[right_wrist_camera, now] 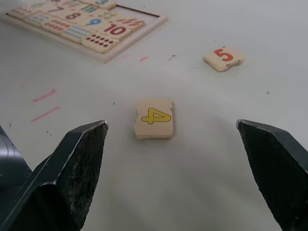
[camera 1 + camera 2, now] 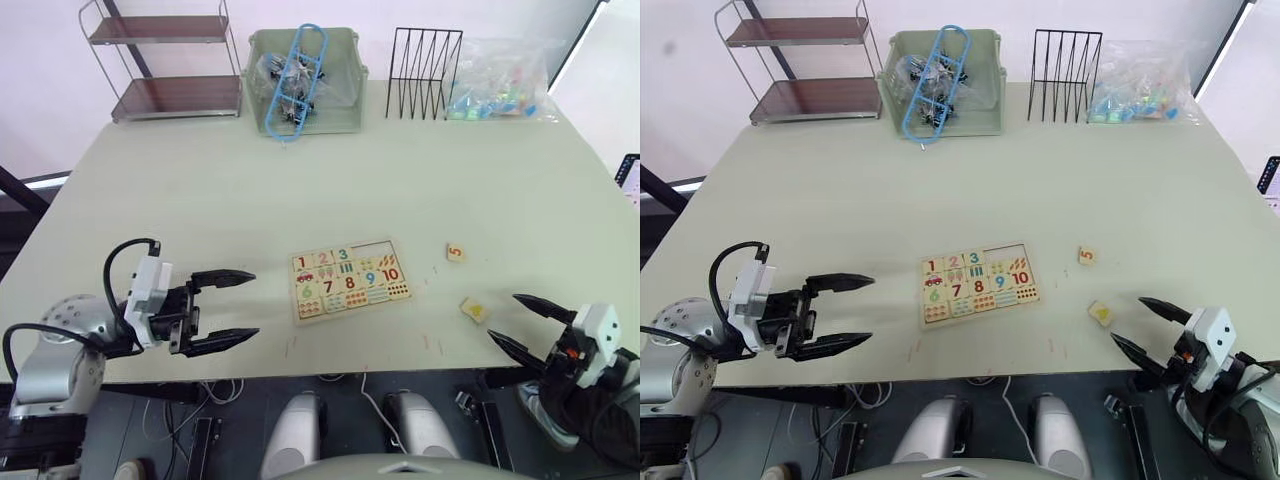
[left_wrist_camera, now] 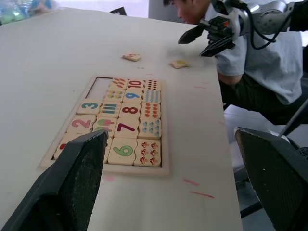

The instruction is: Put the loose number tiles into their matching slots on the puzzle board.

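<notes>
Pale grey-green rectangular table seen from the head camera, carrying at its far edge, from ten o'clock round to two o'clock, a two-tier wire shelf with brown trays, a pale green plastic bin holding bagged parts and a blue plastic frame, a black wire file rack and a clear bag of colourful plastic bits. The flat rectangular light-wood puzzle board lies near the six o'clock edge, its long axis running left to right and turned slightly counter-clockwise, the right end farther away; its digits read upright from the robot's side. Tiles 1, 2 and 3 sit in the top row, and the remaining bare pale-wood slots at that row's right end are unfilled. Two loose square light-wood tiles rest on the table at about three o'clock of the board, well apart from it: the tile with a red 5, and, nearer the edge, the tile with a yellow 4. The left gripper hovers at nine o'clock of the board, fingers spread wide and empty. The right gripper sits just beside the yellow-4 tile at its four o'clock, fingers likewise parted, holding nothing. A seated person appears in the left wrist view.
</notes>
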